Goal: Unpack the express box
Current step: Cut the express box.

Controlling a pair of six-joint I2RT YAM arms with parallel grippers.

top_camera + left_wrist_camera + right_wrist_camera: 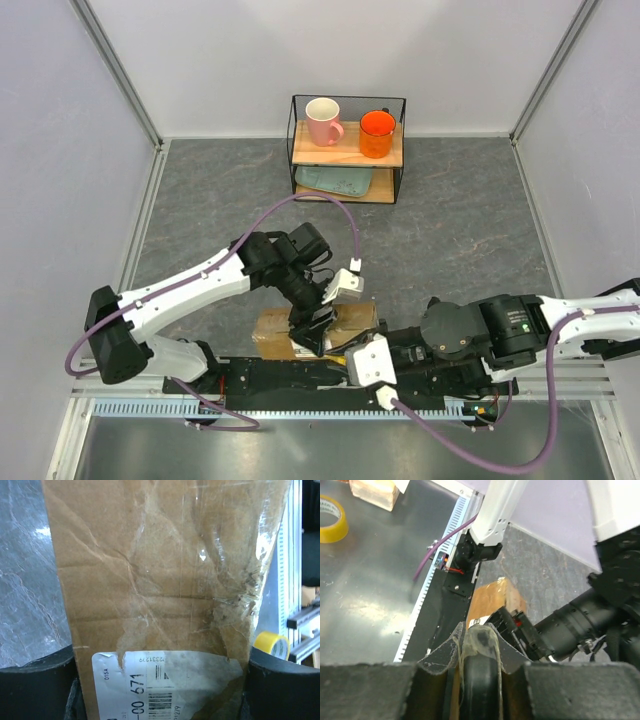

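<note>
The flat brown cardboard express box [160,580] looks matt and creased, with glossy clear tape [220,545] wrinkled over it and a torn white paper label [170,680]; the grey tabletop [450,230] is matt, stone-like; the bare metal sheet [365,595] shines; the pink mug [323,121] and orange mug [377,133] gleam, glazed.

So I counted one express box [150,580], one yellow tape roll [272,643] and one wire shelf [345,156]. There were two mugs, a pink mug [323,121] and an orange mug [377,134], plus one teal tray [335,181].
</note>
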